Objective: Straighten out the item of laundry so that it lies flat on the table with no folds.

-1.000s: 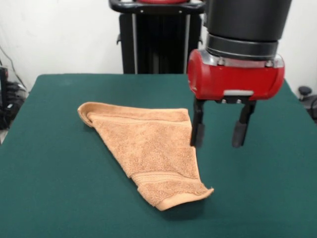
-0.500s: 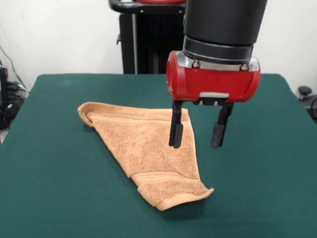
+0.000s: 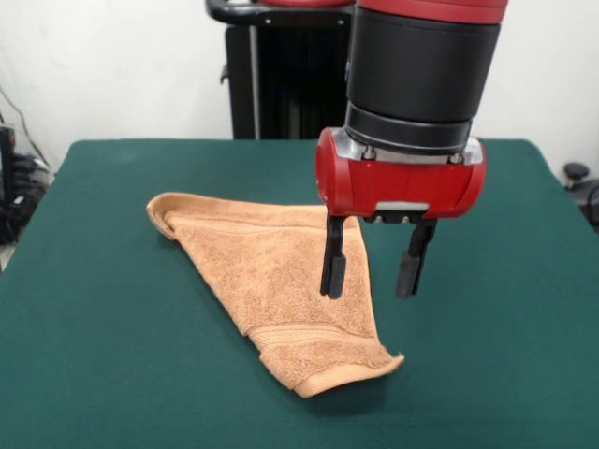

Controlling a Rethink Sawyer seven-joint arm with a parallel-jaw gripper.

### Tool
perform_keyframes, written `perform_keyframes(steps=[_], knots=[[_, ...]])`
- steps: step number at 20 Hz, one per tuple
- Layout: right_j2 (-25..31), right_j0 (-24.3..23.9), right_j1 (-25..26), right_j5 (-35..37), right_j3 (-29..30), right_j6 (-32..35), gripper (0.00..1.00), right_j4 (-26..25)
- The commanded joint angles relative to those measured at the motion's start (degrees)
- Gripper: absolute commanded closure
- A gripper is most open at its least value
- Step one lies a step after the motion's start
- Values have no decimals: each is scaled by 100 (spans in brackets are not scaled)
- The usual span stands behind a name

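Observation:
The item of laundry (image 3: 271, 281), an orange-tan terry towel, lies folded into a rough triangle on the dark green table (image 3: 103, 327). One corner points to the far left, another to the near right, where a woven band and a doubled hem show. My gripper (image 3: 371, 273) hangs open above the towel's right edge. One finger is in front of the cloth and the other stands over bare table. Nothing is between the fingers.
The black pedestal (image 3: 290, 75) stands behind the table's far edge. A dark object (image 3: 577, 174) sits off the table at the right. Cables and gear (image 3: 14, 187) lie beyond the left edge.
The gripper has moved left from beside the towel to over its right edge, then dropped a little lower. It stayed open. The towel has not moved.

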Motion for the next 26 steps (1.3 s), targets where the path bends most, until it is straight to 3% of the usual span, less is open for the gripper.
perform_keyframes(steps=[1, 11, 16, 26], knots=[[534, -27, 336, -207, 716, 126, 0, -60], [645, -78, 350, -408, 774, 11, 0, -62], [521, 6, 461, -455, 790, 299, 0, -62], [534, 67, 809, -265, 365, 343, 0, 2]])
